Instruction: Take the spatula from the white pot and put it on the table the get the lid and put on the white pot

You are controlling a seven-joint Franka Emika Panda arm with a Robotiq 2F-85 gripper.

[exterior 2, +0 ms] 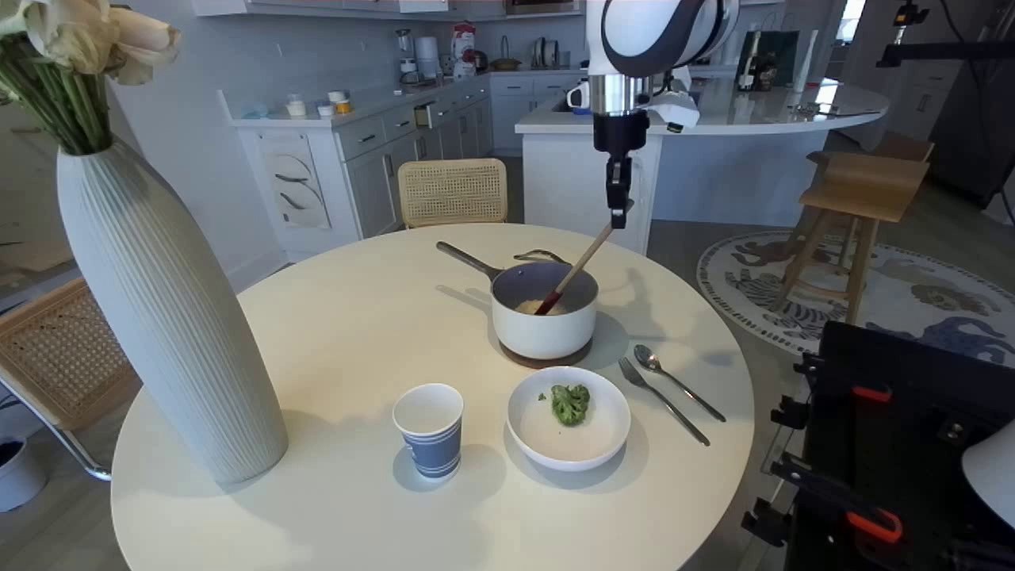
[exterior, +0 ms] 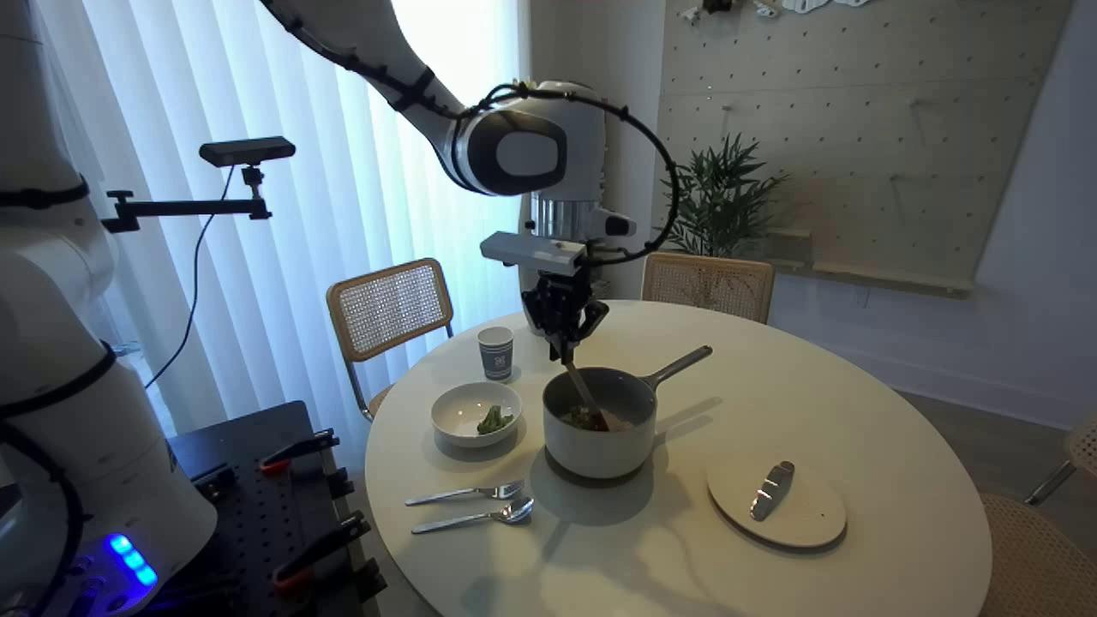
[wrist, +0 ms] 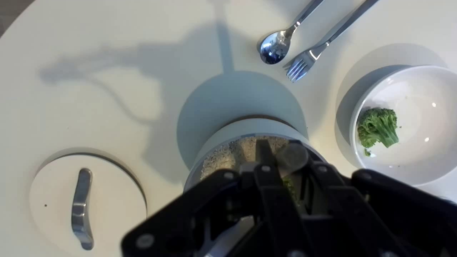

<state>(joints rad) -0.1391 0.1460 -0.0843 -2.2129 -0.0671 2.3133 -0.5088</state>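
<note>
In an exterior view, we saw the gripper point(exterior: 561, 351) pinching the spatula point(exterior: 584, 392), its reddish-brown end in the white pot point(exterior: 600, 450). In an exterior view, the cup point(exterior 2: 432, 444) stood beside the bowl point(exterior 2: 539, 432) on the table point(exterior 2: 341, 317). In the wrist view, we found the lid point(wrist: 96, 203) near the white pot.

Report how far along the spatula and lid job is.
Done: the claw looks closed on the spatula, near its top. In hand: its removal, apparently; the lower end is inside the white pot. Left: laying it on the table, then covering the open pot with the lid, resting on the table.
</note>
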